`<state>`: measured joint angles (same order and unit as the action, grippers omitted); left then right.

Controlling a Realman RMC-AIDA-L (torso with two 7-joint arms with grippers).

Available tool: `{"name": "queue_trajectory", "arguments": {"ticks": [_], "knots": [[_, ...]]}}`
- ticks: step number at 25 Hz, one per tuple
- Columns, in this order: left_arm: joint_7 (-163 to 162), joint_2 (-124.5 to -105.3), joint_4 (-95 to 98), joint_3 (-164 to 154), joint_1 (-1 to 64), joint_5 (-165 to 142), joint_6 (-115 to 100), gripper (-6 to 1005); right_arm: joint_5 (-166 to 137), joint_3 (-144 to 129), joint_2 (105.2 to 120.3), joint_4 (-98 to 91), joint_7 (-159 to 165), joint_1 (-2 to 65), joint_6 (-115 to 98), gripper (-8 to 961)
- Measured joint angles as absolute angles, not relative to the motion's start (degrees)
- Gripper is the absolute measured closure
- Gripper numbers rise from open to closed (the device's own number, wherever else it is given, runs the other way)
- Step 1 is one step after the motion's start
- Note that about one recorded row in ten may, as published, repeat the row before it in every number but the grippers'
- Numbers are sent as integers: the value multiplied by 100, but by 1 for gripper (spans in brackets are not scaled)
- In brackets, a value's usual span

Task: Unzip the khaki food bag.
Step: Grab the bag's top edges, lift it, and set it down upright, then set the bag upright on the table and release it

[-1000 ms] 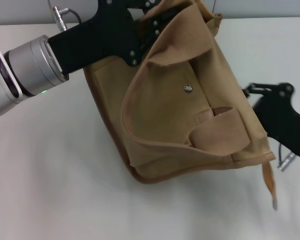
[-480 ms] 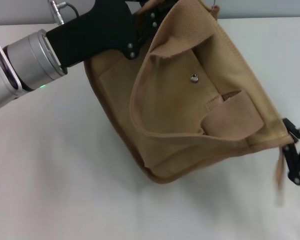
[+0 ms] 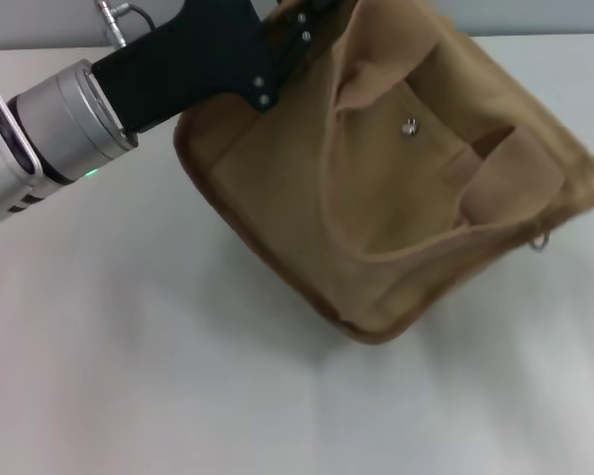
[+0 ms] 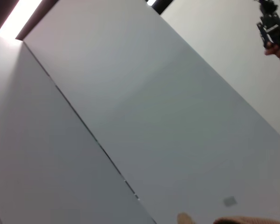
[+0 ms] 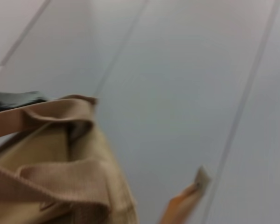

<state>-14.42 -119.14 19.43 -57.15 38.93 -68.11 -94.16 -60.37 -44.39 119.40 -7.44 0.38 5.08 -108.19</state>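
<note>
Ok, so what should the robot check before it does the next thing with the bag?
1. Left claw at the khaki food bag's far top corner: ok.
2. Bag upright on the table: not ok, held up by the left claw.
3. Top zipper undone: cannot tell, hidden.
4. Orange pull tag in sight: ok, beside the bag in the right wrist view.
5. Right claw holding that tag: cannot tell.

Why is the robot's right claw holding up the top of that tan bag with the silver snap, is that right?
Not quite: in the head view it's the left claw at the top of the khaki food bag. The right claw is out of view there. The silver snap is right.
</note>
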Motion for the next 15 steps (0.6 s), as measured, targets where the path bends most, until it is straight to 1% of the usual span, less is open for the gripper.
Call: {"name": "queue_trajectory", "arguments": {"ticks": [6,15], "knots": [[-1329,-11918,1779,-6296,3884,-5998,-9420,893,-6052,-3977,11879,-846,1122,597,-10465,850],[-1308,-11918,1608,-6355,3664,-5826,-9470,875,-6071,-3970,11851,-933,1296,642,-10232,484]]}}
